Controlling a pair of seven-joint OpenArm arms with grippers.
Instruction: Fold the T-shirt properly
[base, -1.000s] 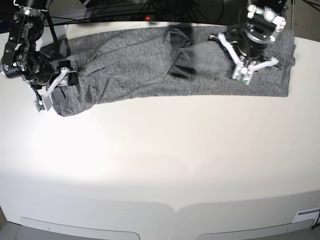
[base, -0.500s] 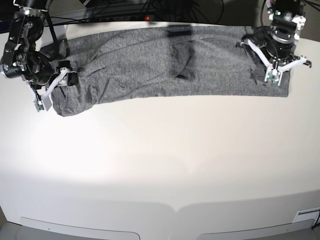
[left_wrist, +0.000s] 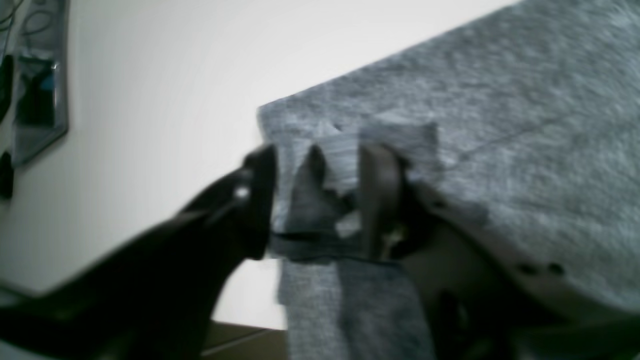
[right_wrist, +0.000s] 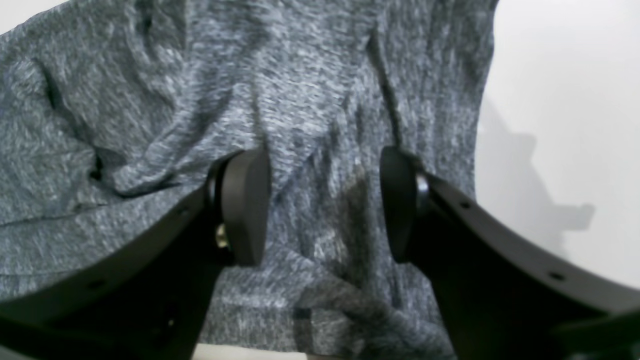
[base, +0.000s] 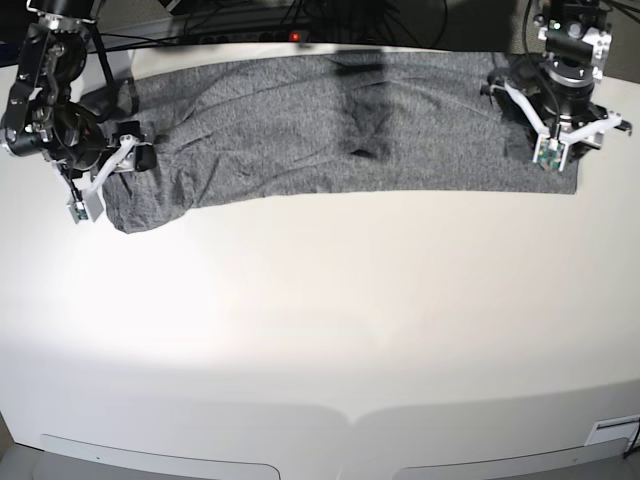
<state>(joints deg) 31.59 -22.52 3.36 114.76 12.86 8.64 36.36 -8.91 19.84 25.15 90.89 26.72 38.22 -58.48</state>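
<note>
The dark-grey T-shirt (base: 300, 130) lies spread in a long band across the back of the white table, with a rumpled lump at its left end. My left gripper (base: 558, 135) sits over the shirt's right end. In the blurred left wrist view its jaws (left_wrist: 320, 200) stand apart, open, with a small raised fold of the T-shirt (left_wrist: 500, 125) between them, close to the cloth's corner. My right gripper (base: 105, 170) is at the shirt's left end. The right wrist view shows it (right_wrist: 322, 205) open over wrinkled T-shirt fabric (right_wrist: 300, 75), nothing pinched.
The bare white tabletop (base: 320, 320) stretches from the shirt to the front edge. Black cables and a small red light (base: 295, 37) line the back edge. In the left wrist view the table's edge (left_wrist: 240, 320) runs close beside the shirt's corner.
My left gripper moved a short way further out over the shirt's right end, where the cloth now lies flat, and its jaws have opened. The right arm has stayed still.
</note>
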